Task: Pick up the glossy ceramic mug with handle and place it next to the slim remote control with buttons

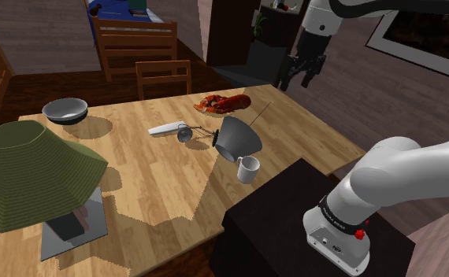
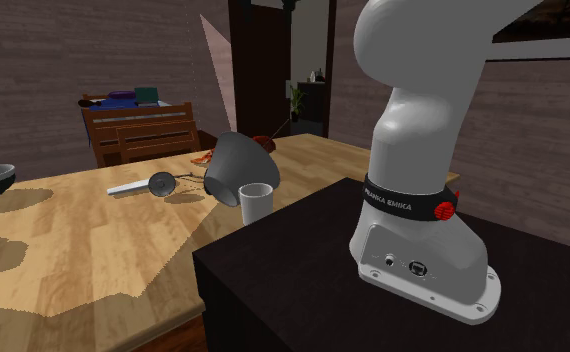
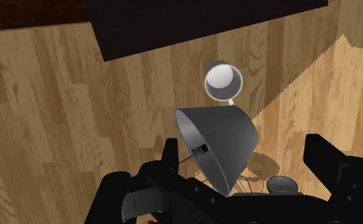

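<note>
The mug [image 1: 248, 168] is rendered plain white (its inside shaded light grey). The bench [image 1: 136, 181] is patterned in pale wood planks with fine grain. The remote [image 1: 165, 127] is shown white, and the tipped lampshade [image 1: 237, 138] dark grey. A ribbed olive-green shade [image 1: 26, 177], a grey bowl [image 1: 65, 110] at the far corner and a red-orange object [image 1: 223, 102] at the far edge are seen. The stand [image 1: 278, 212] is drawn black.

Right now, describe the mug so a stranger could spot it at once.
On the wooden table, look at the edge nearest the black stand. Beside the big tilted dark grey cone stands the mug: small, white, upright, with a handle, unlike the flat white remote beyond.
</note>
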